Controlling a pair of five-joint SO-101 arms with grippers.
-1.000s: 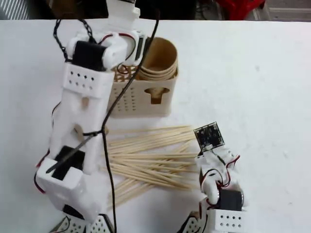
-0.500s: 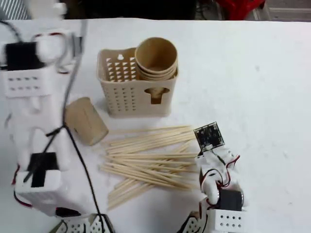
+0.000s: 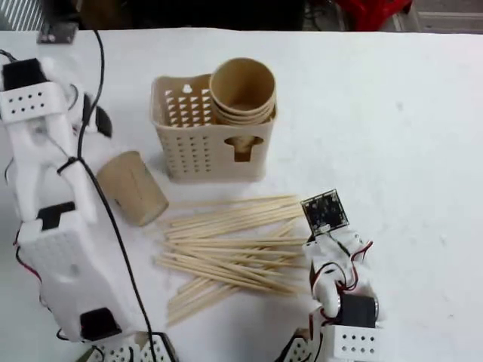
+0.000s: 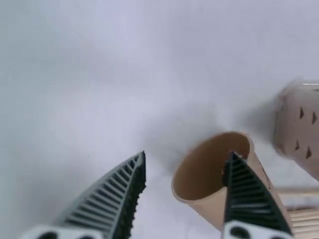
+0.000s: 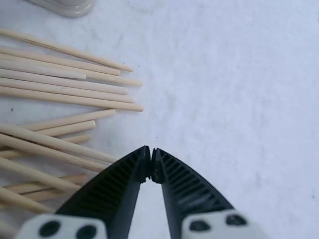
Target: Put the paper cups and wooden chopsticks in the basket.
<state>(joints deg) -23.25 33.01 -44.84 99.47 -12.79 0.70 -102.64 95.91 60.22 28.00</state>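
Paper cup [image 3: 132,187] lies toppled, seemingly under the gaping left pincer [image 4: 187,155]; right pincer [image 5: 151,164] closed.

White table [image 3: 407,121]; dark room behind; red object [image 3: 371,10] beyond.

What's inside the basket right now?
A stack of paper cups stands at one end of the basket; the top cup looks empty. The other part looks empty too, but its floor and anything under the cups are hidden.
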